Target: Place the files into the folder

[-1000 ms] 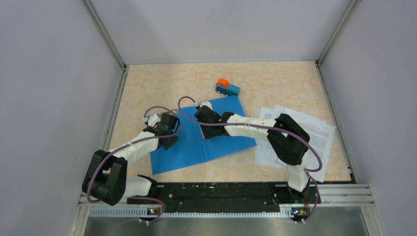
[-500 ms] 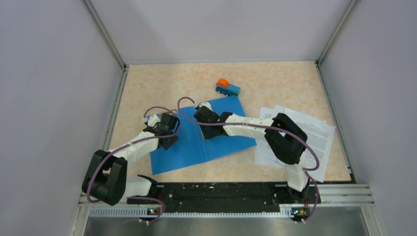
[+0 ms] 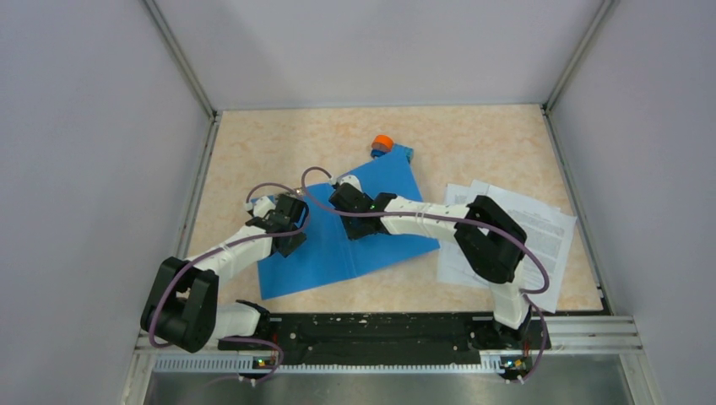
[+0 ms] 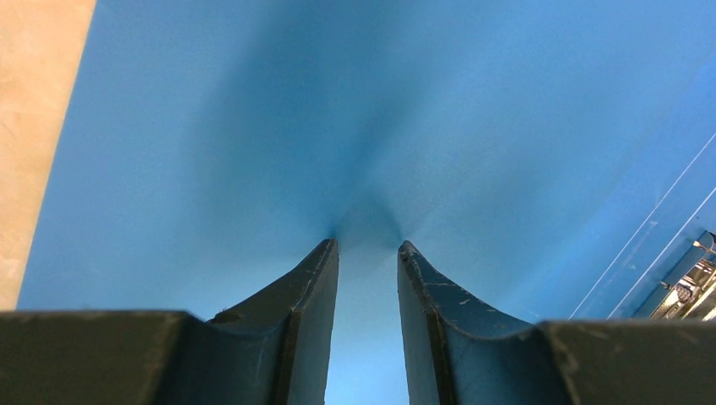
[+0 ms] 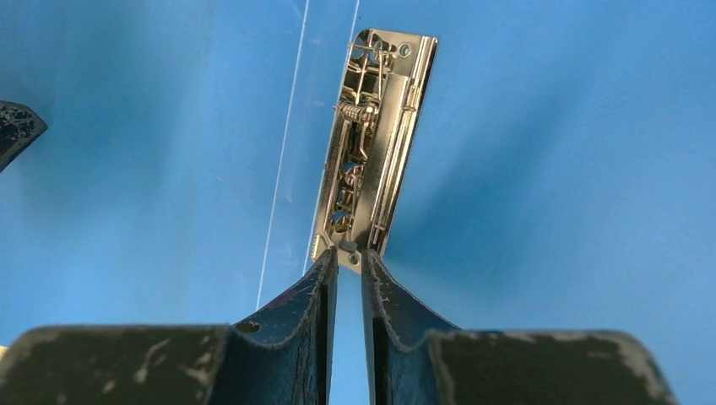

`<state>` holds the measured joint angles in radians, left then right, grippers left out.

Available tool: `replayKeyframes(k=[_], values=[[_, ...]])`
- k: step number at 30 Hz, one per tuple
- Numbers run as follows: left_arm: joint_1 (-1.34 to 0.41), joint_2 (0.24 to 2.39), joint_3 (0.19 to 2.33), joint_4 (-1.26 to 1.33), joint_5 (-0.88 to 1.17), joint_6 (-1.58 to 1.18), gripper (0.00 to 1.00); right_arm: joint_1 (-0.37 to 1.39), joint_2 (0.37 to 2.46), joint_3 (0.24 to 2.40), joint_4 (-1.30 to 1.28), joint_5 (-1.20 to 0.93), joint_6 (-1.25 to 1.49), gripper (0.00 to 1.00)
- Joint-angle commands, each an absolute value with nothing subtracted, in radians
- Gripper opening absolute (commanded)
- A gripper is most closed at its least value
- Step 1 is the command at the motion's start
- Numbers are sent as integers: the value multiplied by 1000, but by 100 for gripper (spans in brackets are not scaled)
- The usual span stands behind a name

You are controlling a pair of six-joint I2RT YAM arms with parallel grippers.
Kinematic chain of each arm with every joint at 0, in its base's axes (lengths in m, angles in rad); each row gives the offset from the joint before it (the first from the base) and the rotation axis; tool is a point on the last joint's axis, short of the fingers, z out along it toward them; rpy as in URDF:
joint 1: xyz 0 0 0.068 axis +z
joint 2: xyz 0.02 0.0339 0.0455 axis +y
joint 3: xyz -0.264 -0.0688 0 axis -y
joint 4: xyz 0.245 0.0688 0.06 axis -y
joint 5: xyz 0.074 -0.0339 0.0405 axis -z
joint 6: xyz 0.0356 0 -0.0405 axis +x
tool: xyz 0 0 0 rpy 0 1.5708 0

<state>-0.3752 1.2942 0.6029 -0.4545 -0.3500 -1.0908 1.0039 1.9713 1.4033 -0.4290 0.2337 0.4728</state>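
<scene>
The blue folder (image 3: 384, 240) lies open on the table. Its metal clip (image 5: 371, 143) sits beside the pale spine strip. My left gripper (image 3: 290, 245) presses its tips down on the folder's left cover (image 4: 422, 110), with the jaws a little apart and nothing between them (image 4: 368, 245). My right gripper (image 3: 351, 226) is at the spine, its jaws nearly together on the near end of the clip (image 5: 349, 251). The files (image 3: 545, 228), a loose stack of printed white sheets, lie on the table to the right of the folder, partly under my right arm.
A small blue-and-orange toy truck (image 3: 383, 142) stands just behind the folder's far corner, partly hidden by it. Grey walls close the table at the left, right and back. The arm bases and a black rail (image 3: 380, 329) line the near edge.
The folder's right cover has moved toward the back and now covers part of the toy truck. My right gripper has shifted slightly left and back with it. The left arm has not moved.
</scene>
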Motion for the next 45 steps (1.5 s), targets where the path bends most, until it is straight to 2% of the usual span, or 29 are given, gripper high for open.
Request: replayKeyframes(k=[1,7,28,45], values=[[-374,1315,566,-526,-360,-1101,38,1023,1947,1454,-411,250,492,17],[-374,1316,564,-529,-362,-1103,38,1024,1914,1447,-391,247,497,17],[-369,1318,555,-525,-359,-1109,39,1037,2018,1475,-416,279,503,13],[-313,1376,591,-533,-328,-1090,39,1040,1980,1313,-407,346,531,5]])
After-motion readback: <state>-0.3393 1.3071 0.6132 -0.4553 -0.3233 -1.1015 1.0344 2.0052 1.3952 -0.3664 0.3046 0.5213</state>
